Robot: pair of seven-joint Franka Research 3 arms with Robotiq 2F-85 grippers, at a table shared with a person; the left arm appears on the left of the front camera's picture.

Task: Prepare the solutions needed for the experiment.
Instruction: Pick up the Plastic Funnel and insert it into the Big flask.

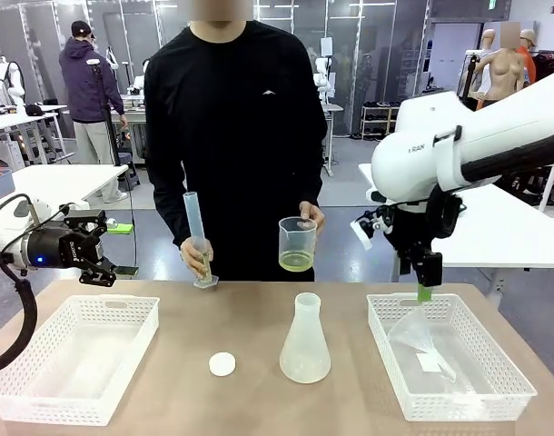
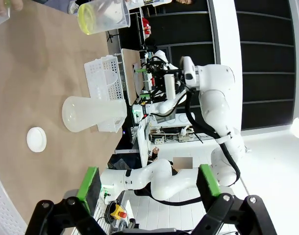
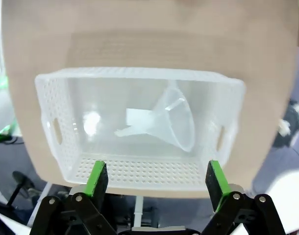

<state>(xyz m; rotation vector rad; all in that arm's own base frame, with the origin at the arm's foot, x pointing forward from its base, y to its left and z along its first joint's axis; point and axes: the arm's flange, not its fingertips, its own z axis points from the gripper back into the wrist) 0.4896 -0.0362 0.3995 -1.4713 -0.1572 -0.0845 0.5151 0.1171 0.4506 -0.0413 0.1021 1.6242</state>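
Observation:
The solutions (image 1: pixel 296 262) are a pale yellow-green liquid at the bottom of a clear beaker (image 1: pixel 296 243) that the person holds in one hand above the table's far edge. Their other hand holds a tall graduated cylinder (image 1: pixel 195 238), tilted, at the table's far edge. A frosted conical flask (image 1: pixel 305 341) stands mid-table, with a white cap (image 1: pixel 222 364) beside it. My left gripper (image 1: pixel 107 247) hovers open at the far left, above the left basket. In its wrist view, the left gripper (image 2: pixel 149 183) frames the flask (image 2: pixel 90 113) and the beaker (image 2: pixel 103 17). My right gripper (image 1: pixel 423 287) hangs open over the right basket; the right gripper (image 3: pixel 157 181) looks down on a funnel (image 3: pixel 171 120).
An empty white basket (image 1: pixel 73 400) sits at the front left. The right basket (image 1: pixel 459 404) holds the clear funnel (image 1: pixel 418 341) and a small white piece. The person stands close behind the table's far edge. Open tabletop lies between the baskets around the flask.

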